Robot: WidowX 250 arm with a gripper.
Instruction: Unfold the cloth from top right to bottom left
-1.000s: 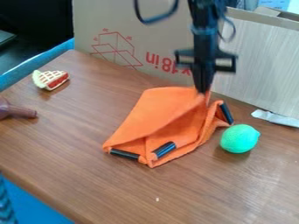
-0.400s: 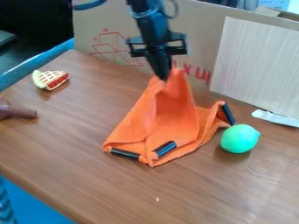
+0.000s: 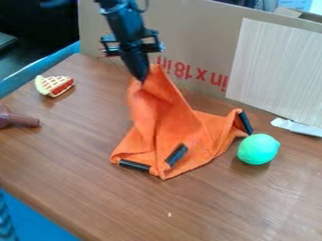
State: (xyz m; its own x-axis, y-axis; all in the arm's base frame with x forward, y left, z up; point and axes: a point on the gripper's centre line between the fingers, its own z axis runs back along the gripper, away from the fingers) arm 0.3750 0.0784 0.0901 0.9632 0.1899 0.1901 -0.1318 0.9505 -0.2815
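gripper: i have the black gripper up by the cardboard, above the table's far side, tilted, tips pointing down.
fingers: narrow, pinched on a raised fold of the orange cloth.
orange cloth: mid-table, its top drawn up into a peak at my tips, its lower part resting on the wood in folds.
black pieces: i count 3 on it, 1 at the lower left, 1 slanting near the front middle, 1 at the right corner.
green fruit: on the table, just beside that right corner.
pie slice: far left, well apart from the cloth.
brown object: at my view's left edge, partly cut off.
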